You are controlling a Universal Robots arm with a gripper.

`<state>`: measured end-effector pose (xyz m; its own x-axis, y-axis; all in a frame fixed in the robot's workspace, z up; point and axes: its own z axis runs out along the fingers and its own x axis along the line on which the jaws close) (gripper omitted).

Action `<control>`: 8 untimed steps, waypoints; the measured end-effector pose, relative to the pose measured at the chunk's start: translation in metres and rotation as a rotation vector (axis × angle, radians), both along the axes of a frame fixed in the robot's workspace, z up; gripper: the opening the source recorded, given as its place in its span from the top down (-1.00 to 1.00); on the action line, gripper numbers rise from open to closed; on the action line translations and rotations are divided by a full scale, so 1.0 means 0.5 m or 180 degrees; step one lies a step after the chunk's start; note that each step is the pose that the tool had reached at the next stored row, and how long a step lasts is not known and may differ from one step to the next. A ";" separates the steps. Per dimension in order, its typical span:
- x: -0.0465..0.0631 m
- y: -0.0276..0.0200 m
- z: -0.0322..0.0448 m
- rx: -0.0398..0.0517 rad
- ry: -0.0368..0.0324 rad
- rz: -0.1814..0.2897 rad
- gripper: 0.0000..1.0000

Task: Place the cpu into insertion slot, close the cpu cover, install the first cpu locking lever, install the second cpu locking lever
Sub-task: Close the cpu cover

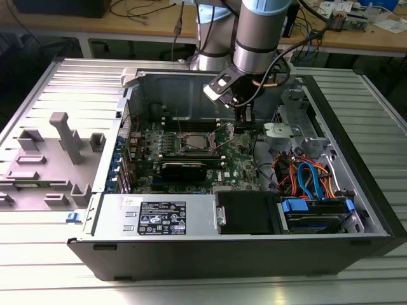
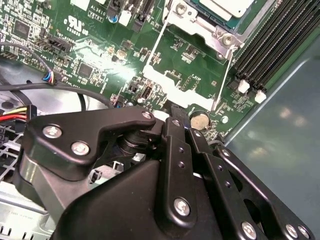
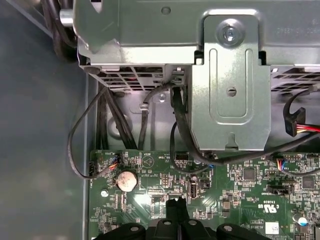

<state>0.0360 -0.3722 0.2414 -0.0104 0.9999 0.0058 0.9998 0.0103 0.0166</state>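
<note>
The cpu (image 2: 223,6) sits in the insertion slot (image 2: 196,27), a little beyond the gripper (image 2: 177,117). The cpu cover (image 2: 175,94), swung open, lies between them, just past its tip. The gripper's fingers (image 2: 172,137) are pressed together, holding nothing, over the circuit board (image 2: 100,50).

Green board (image 3: 240,185), gripper (image 3: 176,204) tip over it, fingers together, coin cell (image 3: 126,180) at ten o'clock of tip, grey bracket (image 3: 231,85) at one o'clock, black cables (image 3: 177,120) at twelve, between board and bracket

exterior view: above, whole case (image 1: 222,254) | wrist views: close, share coin cell (image 2: 200,120) (image 3: 126,180)
</note>
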 end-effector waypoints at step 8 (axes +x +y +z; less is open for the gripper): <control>-0.005 0.0001 0.002 0.0012 0.0003 0.0000 0.79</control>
<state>0.0335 -0.3722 0.2425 -0.0105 0.9999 0.0095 0.9998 0.0104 0.0156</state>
